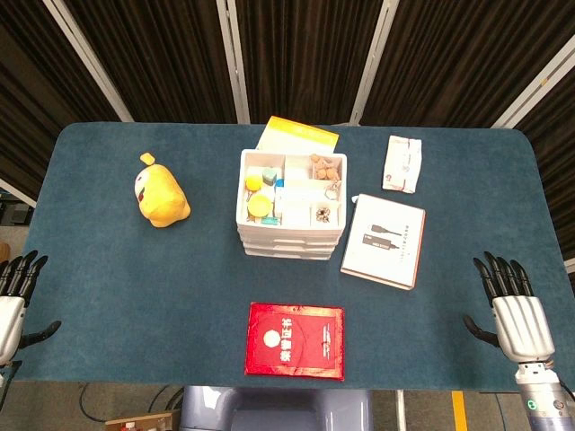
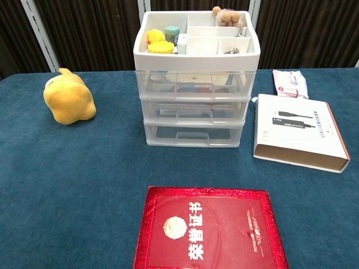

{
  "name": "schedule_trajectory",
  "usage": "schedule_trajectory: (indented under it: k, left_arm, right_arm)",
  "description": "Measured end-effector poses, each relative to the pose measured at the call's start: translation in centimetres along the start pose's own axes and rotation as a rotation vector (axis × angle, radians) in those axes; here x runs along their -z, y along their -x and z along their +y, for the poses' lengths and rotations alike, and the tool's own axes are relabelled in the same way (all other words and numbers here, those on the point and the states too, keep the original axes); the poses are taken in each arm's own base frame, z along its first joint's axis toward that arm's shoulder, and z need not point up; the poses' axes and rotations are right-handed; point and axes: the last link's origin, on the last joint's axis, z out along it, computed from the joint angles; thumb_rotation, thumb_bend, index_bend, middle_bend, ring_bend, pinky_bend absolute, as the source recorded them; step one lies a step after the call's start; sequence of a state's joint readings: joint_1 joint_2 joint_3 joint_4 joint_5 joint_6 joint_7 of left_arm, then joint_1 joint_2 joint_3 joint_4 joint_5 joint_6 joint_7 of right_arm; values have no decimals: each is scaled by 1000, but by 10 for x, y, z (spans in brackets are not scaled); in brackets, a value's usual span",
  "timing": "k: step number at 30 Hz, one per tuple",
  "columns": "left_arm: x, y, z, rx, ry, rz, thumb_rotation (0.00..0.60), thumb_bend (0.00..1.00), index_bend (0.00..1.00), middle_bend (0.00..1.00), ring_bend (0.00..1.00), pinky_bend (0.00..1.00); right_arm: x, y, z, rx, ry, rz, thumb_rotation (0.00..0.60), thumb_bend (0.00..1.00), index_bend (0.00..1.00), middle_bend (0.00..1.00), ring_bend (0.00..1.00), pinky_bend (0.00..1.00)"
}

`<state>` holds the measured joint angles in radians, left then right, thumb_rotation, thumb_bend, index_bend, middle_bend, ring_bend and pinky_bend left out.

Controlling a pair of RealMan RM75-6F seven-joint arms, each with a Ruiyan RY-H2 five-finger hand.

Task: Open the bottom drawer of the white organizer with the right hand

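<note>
The white organizer stands at the table's middle, with three clear drawers under a top tray of small items. Its bottom drawer is closed, its handle facing me. My right hand hovers at the table's near right edge, fingers spread and empty, far from the organizer. At the near left edge my left hand is also spread and empty. Neither hand appears in the chest view.
A red booklet lies in front of the organizer. A white box sits to its right, a wipes pack behind that. A yellow plush toy sits left; an orange-and-white paper lies behind.
</note>
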<state>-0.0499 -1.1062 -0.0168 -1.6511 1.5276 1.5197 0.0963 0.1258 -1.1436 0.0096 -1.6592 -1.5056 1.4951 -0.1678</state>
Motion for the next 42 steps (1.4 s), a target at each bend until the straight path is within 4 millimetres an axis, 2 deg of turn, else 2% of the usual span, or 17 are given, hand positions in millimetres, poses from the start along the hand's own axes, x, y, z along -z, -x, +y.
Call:
schedule_trajectory:
  k: [5, 6, 7, 8, 9, 11, 13, 15, 16, 20, 24, 31, 37, 42]
  left_arm:
    - [-1, 1, 1, -2, 0, 0, 600, 46, 0, 0, 0, 0]
    - [-1, 1, 1, -1, 0, 0, 600, 46, 0, 0, 0, 0]
    - [-1, 1, 1, -1, 1, 2, 600, 45, 0, 0, 0, 0]
    - [-1, 1, 1, 0, 2, 3, 600, 45, 0, 0, 0, 0]
    - [-1, 1, 1, 1, 3, 4, 600, 45, 0, 0, 0, 0]
    - [-1, 1, 1, 6, 3, 4, 600, 45, 0, 0, 0, 0]
    - [-2, 1, 1, 9, 3, 4, 600, 45, 0, 0, 0, 0]
    - [-2, 1, 1, 10, 5, 4, 600, 45, 0, 0, 0, 0]
    - [-3, 1, 1, 12, 6, 4, 600, 45, 0, 0, 0, 0]
    - [-3, 2, 2, 21, 10, 1, 600, 45, 0, 0, 0, 0]
    - [-3, 1, 2, 34, 11, 0, 600, 44, 0, 0, 0, 0]
    - [-2, 0, 1, 61, 8, -11, 600, 44, 0, 0, 0, 0]
    - [-3, -2, 0, 84, 1, -16, 600, 45, 0, 0, 0, 0]
    - [-4, -2, 0, 103, -2, -24, 600, 45, 0, 0, 0, 0]
  right_arm:
    - [-1, 0, -1, -19, 0, -1, 600, 288, 0, 0, 0, 38]
    - [-1, 0, -1, -24, -1, -4, 600, 295, 0, 2, 3, 63]
    - [-1, 0, -3, -32, -4, -5, 600, 311, 0, 34, 39, 143]
    - [-1, -1, -5, -39, -8, -6, 600, 332, 0, 112, 122, 281]
    - [-2, -1, -7, -48, -12, -6, 600, 353, 0, 238, 258, 449]
    - [-3, -2, -14, -76, -21, -8, 600, 389, 0, 474, 506, 676]
    - [-5, -2, -24, -123, -28, -19, 600, 449, 0, 634, 666, 795]
    - [-7, -3, -35, -186, -32, -41, 600, 532, 0, 719, 741, 855]
    - [-10, -3, -47, -254, -34, -72, 600, 587, 0, 756, 771, 878]
    - [-19, 0, -81, -439, -37, -185, 600, 701, 0, 807, 814, 906]
    - [-32, 10, -109, -580, -18, -302, 600, 749, 0, 815, 823, 908]
    - [-55, 40, -168, -787, 17, -502, 600, 769, 0, 819, 829, 909]
    - [-70, 61, -219, -894, 23, -621, 600, 778, 0, 825, 833, 909]
    - [-81, 74, -247, -944, 38, -668, 600, 784, 0, 825, 833, 909]
